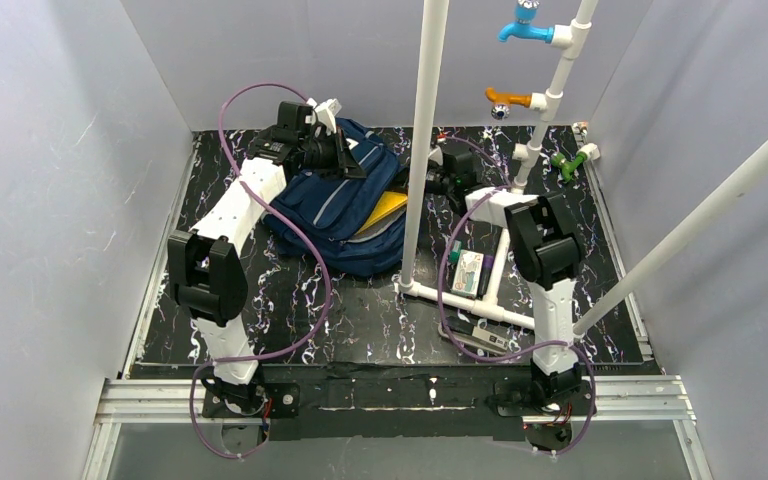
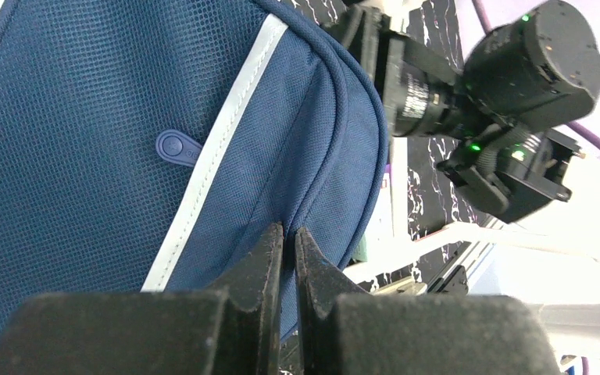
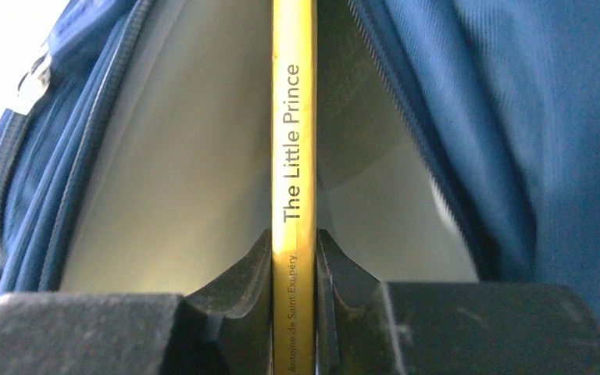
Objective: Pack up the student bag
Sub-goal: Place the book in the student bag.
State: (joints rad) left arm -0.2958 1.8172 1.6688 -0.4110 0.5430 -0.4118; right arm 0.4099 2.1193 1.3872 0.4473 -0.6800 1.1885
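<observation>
1. Navy student bag (image 1: 330, 205) on the far half of the black marbled table (image 1: 380, 320), left of centre, lying on its side with the mouth turned toward the right arm. Grey stripe (image 2: 219, 148) down the front panel.
2. In the open mouth, pale lining (image 3: 180, 172) and a thin yellow book (image 3: 294, 117), spine lettered "The Little Prince". Set edge-on between the two zip edges, partly inside the bag and partly poking out.
3. Right gripper (image 3: 294, 244) clamped on the near end of the book, one finger flat against each cover, jaws parted only by the book's thinness.
4. Left gripper (image 2: 289, 234) at the bag's far upper edge, jaws all but touching. Pinched on a fold of blue fabric where a seam runs in between the fingertips.
5. Just right of the bag, an upright white pipe (image 1: 425, 140) rising from a pipe frame laid flat on the table. Small box (image 1: 470, 272) inside that frame, flat dark object (image 1: 480, 335) just in front of it.
6. On the slanted pipe at the back right, a blue tap (image 1: 523, 28) and an orange tap, top to bottom; a green tap apart from it, to its right.
</observation>
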